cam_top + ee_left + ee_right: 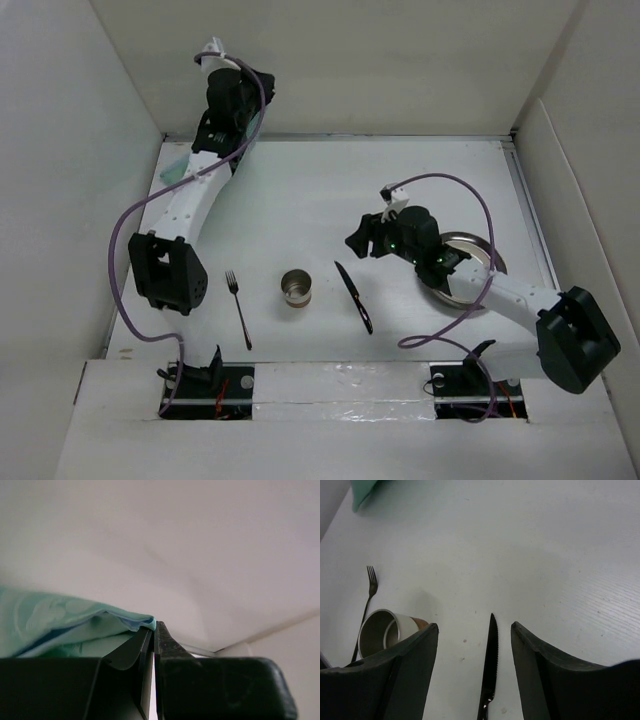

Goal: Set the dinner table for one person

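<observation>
The dinner table (pixel 330 190) is a white tabletop walled by white panels. On it lie a fork (pixel 238 308), a metal cup (pixel 296 289) and a black knife (pixel 353 296). My left gripper (pixel 271 77) is at the far left corner, shut on the edge of a green cloth (pixel 172 170). The left wrist view shows the cloth (pixel 60 620) pinched at the closed tips (pixel 154 626). My right gripper (pixel 358 243) is open. In the right wrist view it (pixel 475 627) hangs above the knife (pixel 491 665), the blade between the fingers. The cup (pixel 382 632) and fork (pixel 367 595) lie to its left.
A silver plate (pixel 472 246) lies at the right, partly under my right arm. White walls close in the back and both sides. The cloth's corner (pixel 362 492) shows at the top left of the right wrist view.
</observation>
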